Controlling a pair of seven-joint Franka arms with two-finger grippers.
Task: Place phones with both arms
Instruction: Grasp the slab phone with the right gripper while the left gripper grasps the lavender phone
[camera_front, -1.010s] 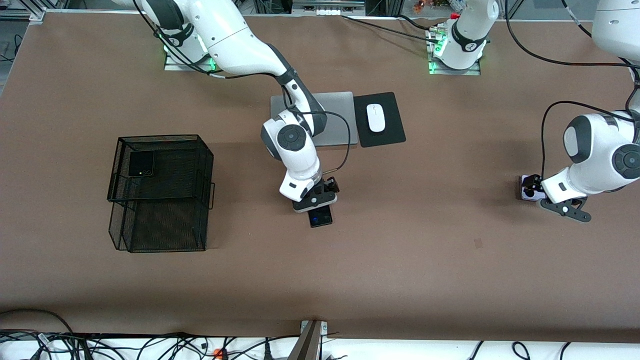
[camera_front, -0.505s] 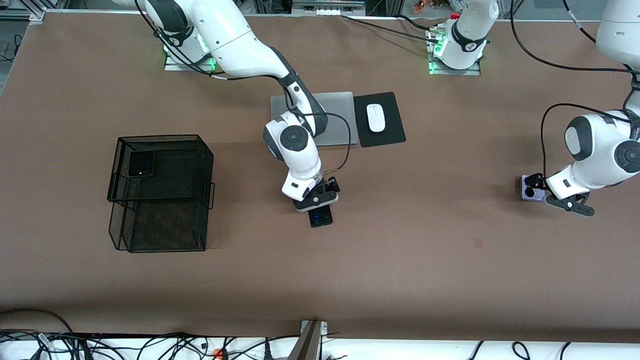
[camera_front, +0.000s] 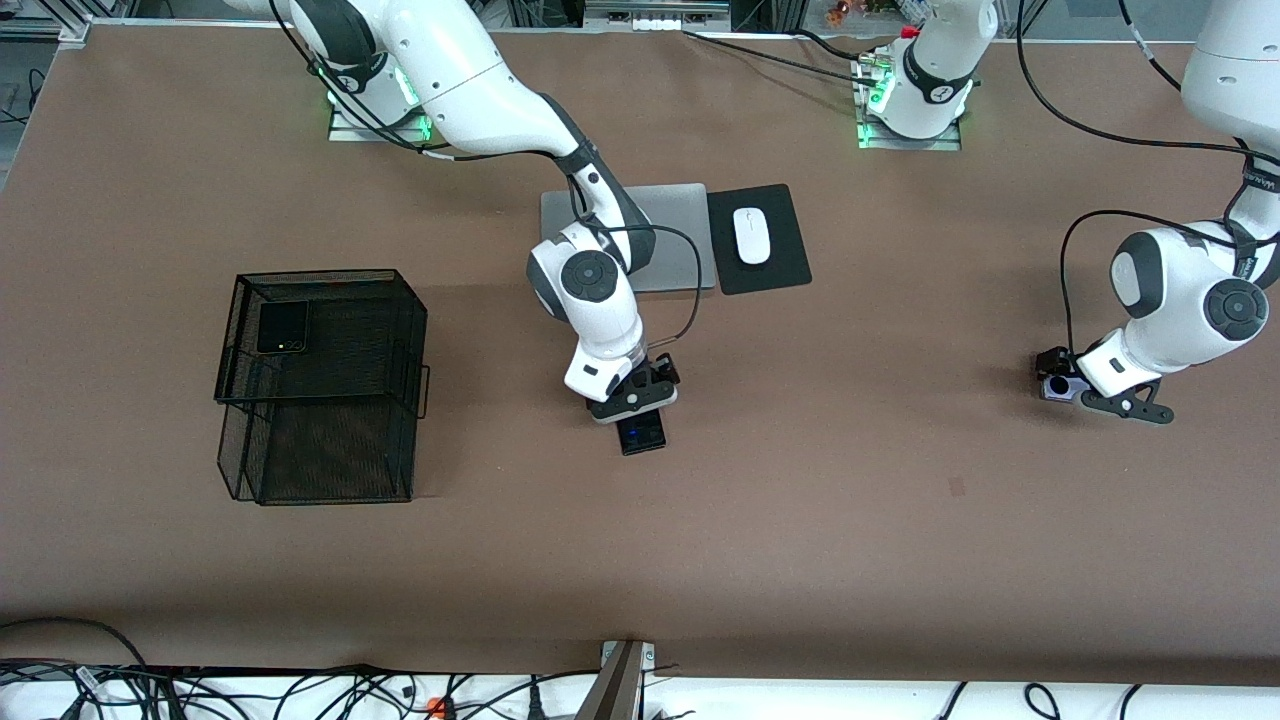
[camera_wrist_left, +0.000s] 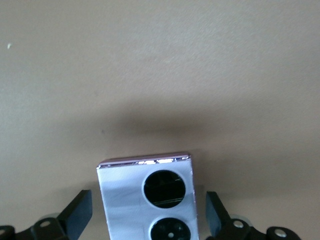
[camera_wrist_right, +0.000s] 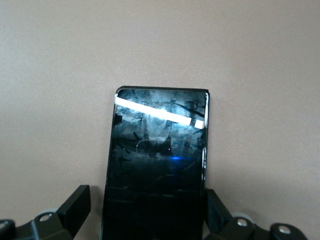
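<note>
The longer black slab phone (camera_front: 642, 435) (camera_wrist_right: 157, 160) lies flat mid-table. My right gripper (camera_front: 633, 406) (camera_wrist_right: 146, 210) is low over its end farther from the front camera, open, one finger on each long side. The lavender-white phone (camera_front: 1052, 388) (camera_wrist_left: 147, 197), with two black circles, lies toward the left arm's end of the table. My left gripper (camera_front: 1066, 380) (camera_wrist_left: 148, 216) is open astride it, with gaps on both sides. A small squarish black phone (camera_front: 282, 327) rests on top of the mesh basket.
A black wire-mesh basket (camera_front: 330, 440) stands toward the right arm's end. A grey laptop (camera_front: 685, 215) and a white mouse (camera_front: 752, 235) on a black pad (camera_front: 778, 272) lie between the arm bases. Cables run along the table's near edge.
The left arm has swung in and settled its gripper over the lavender-white phone, covering more of it. The right gripper has hardly moved over the black slab.
</note>
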